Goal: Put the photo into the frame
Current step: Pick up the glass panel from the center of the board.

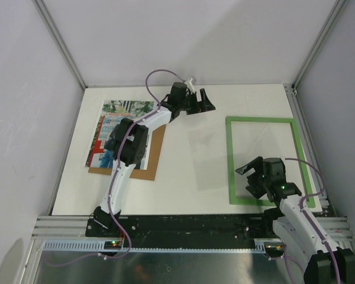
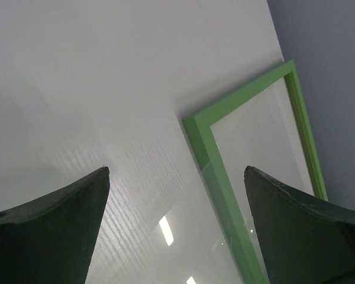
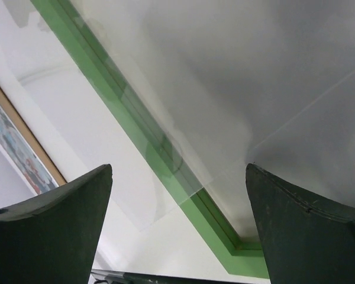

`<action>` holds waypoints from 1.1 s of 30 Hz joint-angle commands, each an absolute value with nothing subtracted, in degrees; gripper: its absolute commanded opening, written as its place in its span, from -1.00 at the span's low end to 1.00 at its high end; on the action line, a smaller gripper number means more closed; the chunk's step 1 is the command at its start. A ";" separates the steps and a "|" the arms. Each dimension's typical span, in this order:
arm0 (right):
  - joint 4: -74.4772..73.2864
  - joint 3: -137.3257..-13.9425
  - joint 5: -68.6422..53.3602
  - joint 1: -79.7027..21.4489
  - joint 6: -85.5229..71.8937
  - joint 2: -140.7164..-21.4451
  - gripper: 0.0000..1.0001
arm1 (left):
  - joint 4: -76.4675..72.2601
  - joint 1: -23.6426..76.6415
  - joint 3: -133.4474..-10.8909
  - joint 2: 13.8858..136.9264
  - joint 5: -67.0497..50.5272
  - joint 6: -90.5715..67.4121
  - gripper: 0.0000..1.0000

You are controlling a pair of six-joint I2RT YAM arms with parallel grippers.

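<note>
The photo (image 1: pixel 123 109) lies flat at the table's left, on a brown backing board (image 1: pixel 155 155), with the left arm crossing over it. The green frame (image 1: pixel 231 160) lies back side up at the right. My left gripper (image 1: pixel 202 100) hovers open at the back middle, with nothing between its jaws. In the left wrist view the left gripper (image 2: pixel 176 169) looks down on a corner of the frame (image 2: pixel 202 127). My right gripper (image 1: pixel 252 177) stands open over the frame's near left part. In the right wrist view the right gripper (image 3: pixel 178 166) is above the frame's rail (image 3: pixel 133 127); the photo (image 3: pixel 15 145) shows at far left.
A clear sheet (image 1: pixel 210 160) lies across the frame's left rail and onto the table; its corner (image 3: pixel 151 216) shows in the right wrist view. Grey walls with metal posts close in the table on three sides. The arms' mounting rail (image 1: pixel 189 228) runs along the near edge.
</note>
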State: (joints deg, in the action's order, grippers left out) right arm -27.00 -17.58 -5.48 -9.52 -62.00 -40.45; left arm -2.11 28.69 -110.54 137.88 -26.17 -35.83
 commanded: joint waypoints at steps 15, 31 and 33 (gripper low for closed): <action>-6.95 -8.74 -2.11 -9.40 -67.03 -35.00 0.99 | 8.29 29.30 -117.38 145.72 -26.02 -32.09 0.99; 5.83 -9.27 -0.05 -9.16 -64.94 -35.21 0.98 | 16.06 30.30 -107.54 139.98 -22.70 -29.34 0.99; 7.52 -9.39 -0.01 -9.15 -64.86 -36.12 0.97 | 16.25 30.49 -106.58 139.43 -22.75 -29.46 0.99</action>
